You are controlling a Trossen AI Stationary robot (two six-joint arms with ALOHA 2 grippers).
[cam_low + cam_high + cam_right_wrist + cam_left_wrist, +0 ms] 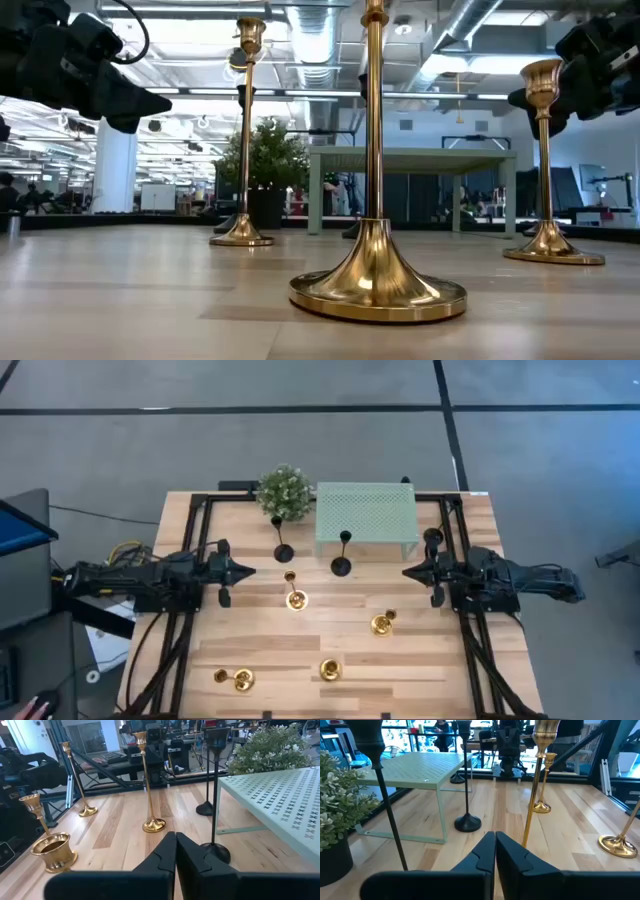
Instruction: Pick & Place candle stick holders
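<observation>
1. The left gripper [247, 571] hovers over the wooden table [300, 650] with its fingers pressed together, grasping nothing.
2. The right gripper [408, 572] faces it from the opposite side, also clenched and empty.
3. Just ahead of the left claw stands a gold candle stick holder [295, 598]; a black holder [284, 550] stands slightly further off beside the green plant [284, 491].
4. Between the two claws a second black holder [341, 565] stands against the mint green perforated stand [366, 515].
5. Nearer the right claw is a gold holder [381, 624]; two more gold ones [331, 669] [241, 679] sit well away.
6. No readable writing shows.
</observation>
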